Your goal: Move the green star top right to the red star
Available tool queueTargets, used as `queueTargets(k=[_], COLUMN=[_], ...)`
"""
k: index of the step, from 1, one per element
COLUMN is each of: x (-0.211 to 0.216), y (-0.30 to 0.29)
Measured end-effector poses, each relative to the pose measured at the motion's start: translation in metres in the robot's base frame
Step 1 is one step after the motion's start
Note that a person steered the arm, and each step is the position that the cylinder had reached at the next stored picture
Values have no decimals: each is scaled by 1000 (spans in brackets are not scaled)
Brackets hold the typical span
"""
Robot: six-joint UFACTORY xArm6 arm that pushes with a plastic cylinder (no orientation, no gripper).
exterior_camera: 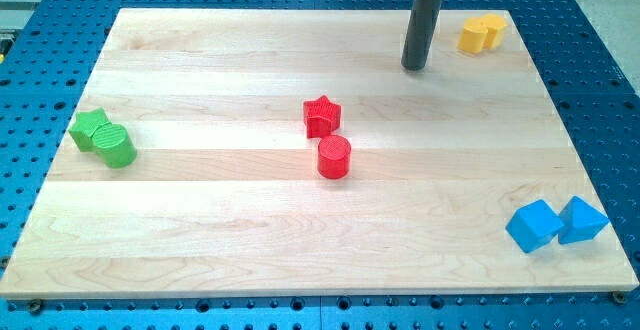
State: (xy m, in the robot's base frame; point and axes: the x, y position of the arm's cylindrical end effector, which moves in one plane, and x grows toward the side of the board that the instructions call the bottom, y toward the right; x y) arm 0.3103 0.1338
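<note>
My tip (414,67) rests on the wooden board (250,240) near the view's top right, at the lower end of a straight dark rod that comes down from the view's top edge. It touches no block and pushes nothing; bare wood lies all around it. The green star (90,128) lies far away from it, close to the board's left edge about halfway down the view, so nearly the whole width of the board separates the two. A green cylinder (118,146) sits right against the green star, on its lower right side, and the two appear to touch. The red star (322,116) lies near the middle of the board, to the lower left of my tip and well apart from it, roughly between the tip and the green pair though closer to the tip's side. Just below the red star stands a red cylinder (334,157), very close to it or touching; I cannot tell which. The nearest block to my tip is a yellow block (482,32) of a shape I cannot make out, to its right and slightly higher, near the board's top right corner, with a clear gap between them. Two blue blocks (533,226) (582,220) sit side by side near the bottom right corner, seemingly touching.
</note>
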Motion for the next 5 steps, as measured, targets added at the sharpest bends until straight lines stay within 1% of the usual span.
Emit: queueTargets(k=[1,2,3,4,5], x=[0,0,-1,-3,-7], y=[0,-19,-81,-168,-270])
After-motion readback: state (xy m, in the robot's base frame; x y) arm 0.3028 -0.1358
